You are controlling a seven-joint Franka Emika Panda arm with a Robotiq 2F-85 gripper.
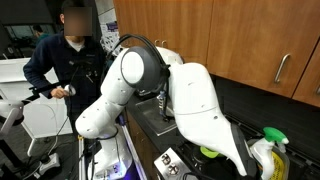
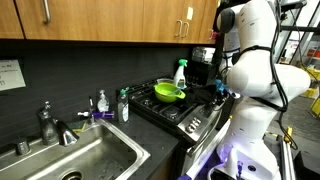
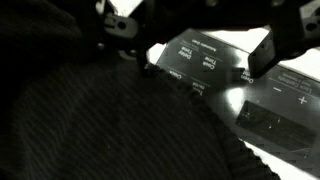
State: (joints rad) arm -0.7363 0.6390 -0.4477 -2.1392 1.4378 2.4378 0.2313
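Wrist view, gripper [image 3: 195, 38] over stove panel [image 3: 268, 106], seemingly spread

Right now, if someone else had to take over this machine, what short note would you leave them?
The claw is open and holds nothing. It hangs close over the control panel at the stove's front. The dark wrist view does not show whether it touches.
Things: the green bowl sits on the stove, with the spray bottle upright behind it. Both are apart from the claw.
Done: nothing picked up.
Left: bowl and bottle not yet touched.
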